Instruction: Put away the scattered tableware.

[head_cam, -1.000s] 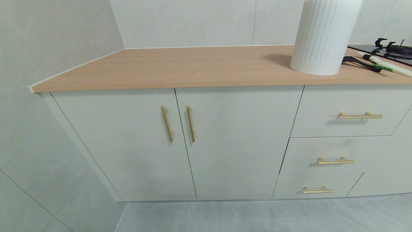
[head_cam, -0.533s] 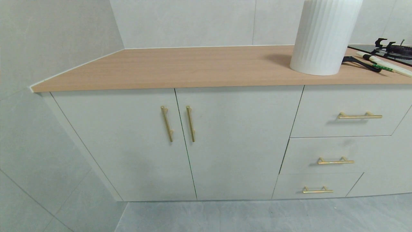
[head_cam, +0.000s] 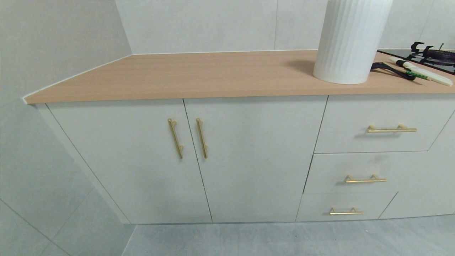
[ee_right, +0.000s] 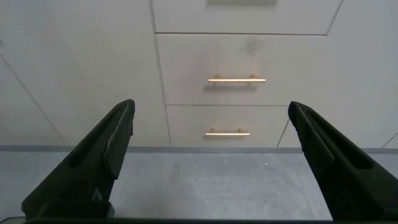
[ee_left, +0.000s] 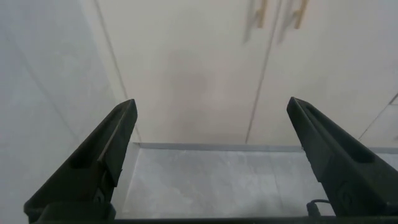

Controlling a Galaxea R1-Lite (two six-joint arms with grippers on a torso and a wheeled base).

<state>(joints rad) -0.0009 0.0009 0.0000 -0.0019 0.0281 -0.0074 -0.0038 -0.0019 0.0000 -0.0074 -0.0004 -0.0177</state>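
Observation:
Scattered tableware lies at the counter's far right: a black-handled utensil [head_cam: 391, 68] and a white utensil with a green band [head_cam: 419, 73], right of a tall white ribbed container [head_cam: 350, 42]. My left gripper [ee_left: 211, 104] hangs low in front of the double cabinet doors [ee_left: 186, 68], open with nothing between its fingers. My right gripper [ee_right: 211, 106] is also open and empty, low before the lower drawers, whose gold handles [ee_right: 236, 79] face it.
The wooden countertop [head_cam: 195, 74] is bare left of the container. A black stove [head_cam: 430, 55] sits at the far right. Below are two doors with gold handles [head_cam: 175, 138] and three drawers [head_cam: 391, 130]. Grey tiled floor lies in front, a wall on the left.
The whole head picture has shifted a little to the left, so the camera has moved. Nothing on the counter has changed place.

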